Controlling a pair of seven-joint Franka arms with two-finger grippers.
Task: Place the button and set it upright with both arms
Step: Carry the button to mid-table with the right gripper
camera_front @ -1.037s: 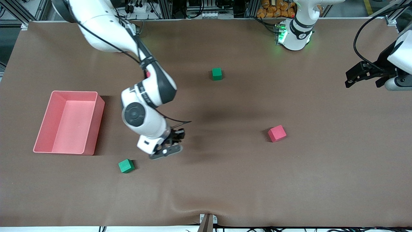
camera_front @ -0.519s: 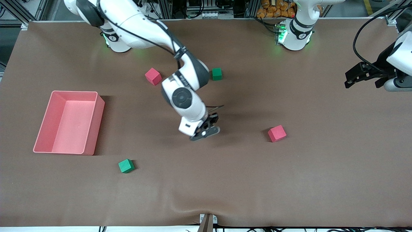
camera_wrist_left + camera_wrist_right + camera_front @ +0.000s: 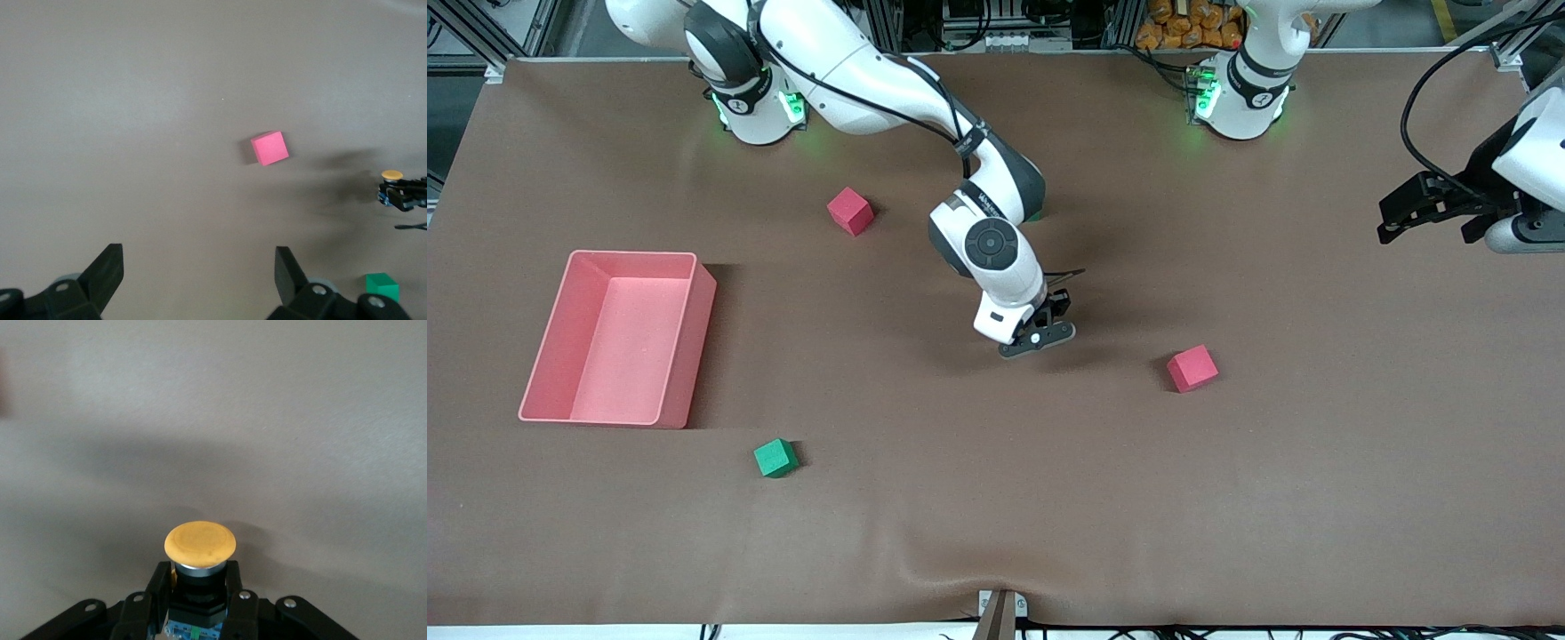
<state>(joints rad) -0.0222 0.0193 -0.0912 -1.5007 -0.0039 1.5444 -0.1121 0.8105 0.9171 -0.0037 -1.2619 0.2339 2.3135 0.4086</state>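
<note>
Writing: none readable on the arms, cubes or bin.
Pink bin (image 3: 560, 356): open-topped, nothing in it; well away from the right gripper, toward the right arm's end of the table.
Right gripper (image 3: 1049, 327): over the middle of the brown table (image 3: 996, 516), fingers closed on the button.
Button (image 3: 200, 550): clamped by its black body between the right gripper's fingers, orange cap sticking out past the tips.
Left gripper (image 3: 193, 270): waits at the left arm's end of the table, fingers spread wide, holding nothing.
Red cube (image 3: 1192, 368): on the table near the right gripper, toward the left arm's end.
Second red cube (image 3: 849, 211): beside the right arm.
Green cube (image 3: 775, 458): near the bin.
</note>
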